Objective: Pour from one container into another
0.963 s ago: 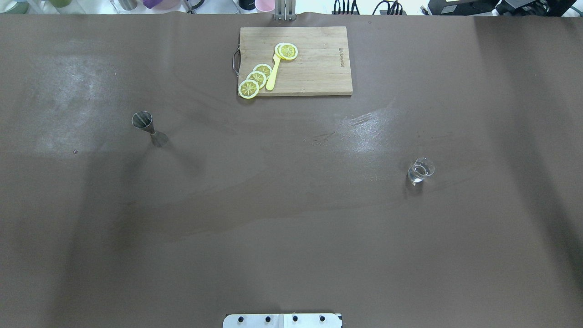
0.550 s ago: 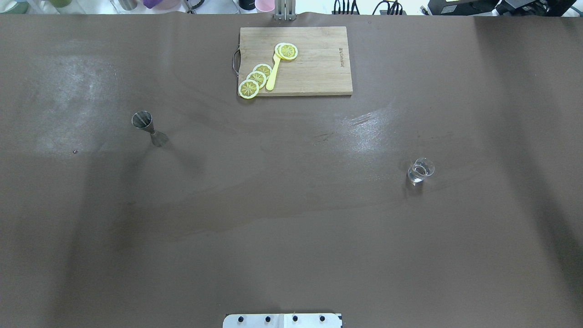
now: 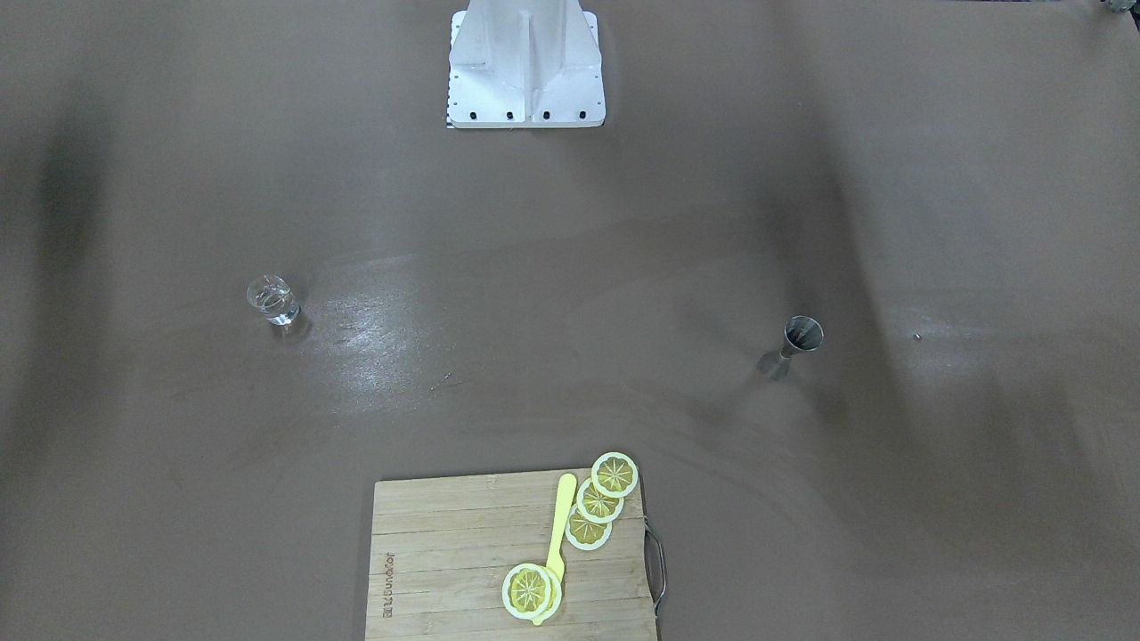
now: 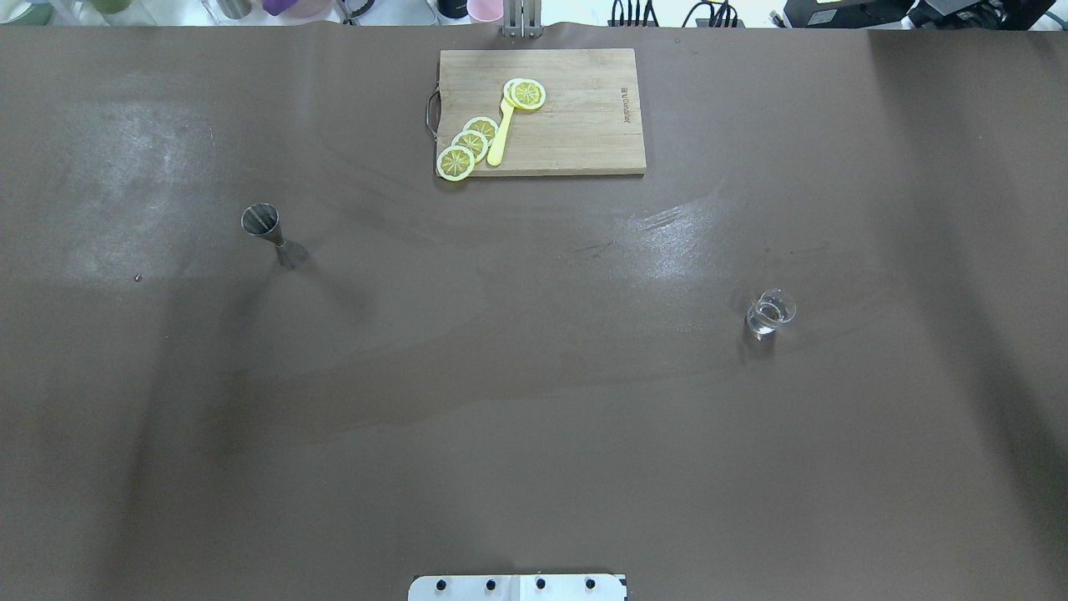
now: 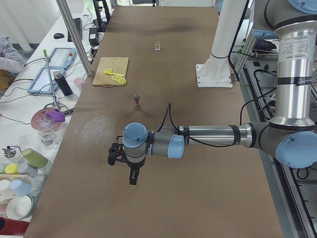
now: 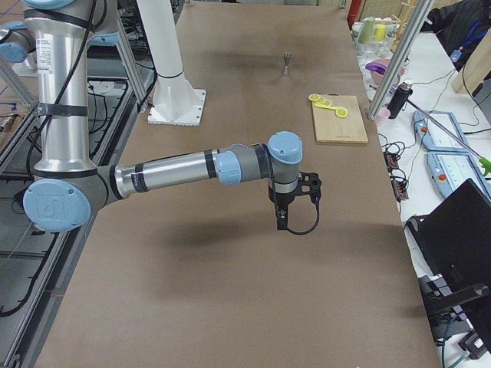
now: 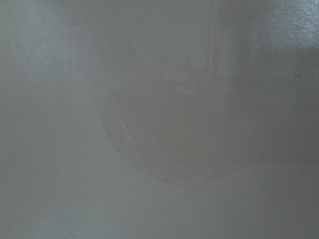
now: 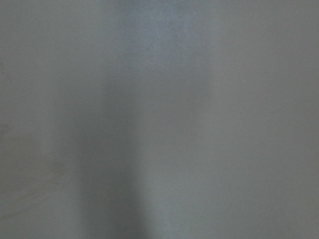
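Note:
The clear glass tumbler stands upright on the brown table's right half, also visible in the front view and far off in the left side view. The grey steel jigger stands upright on the left half. My left gripper shows only in the left side view, pointing down above bare table well short of the jigger. My right gripper shows only in the right side view, pointing down over bare table. I cannot tell whether either is open or shut. Both wrist views show only tabletop.
A wooden cutting board with lemon slices and a yellow utensil lies at the far middle edge. The robot's white base stands at the near middle. Cups, bowls and cables crowd a side bench beyond the far edge.

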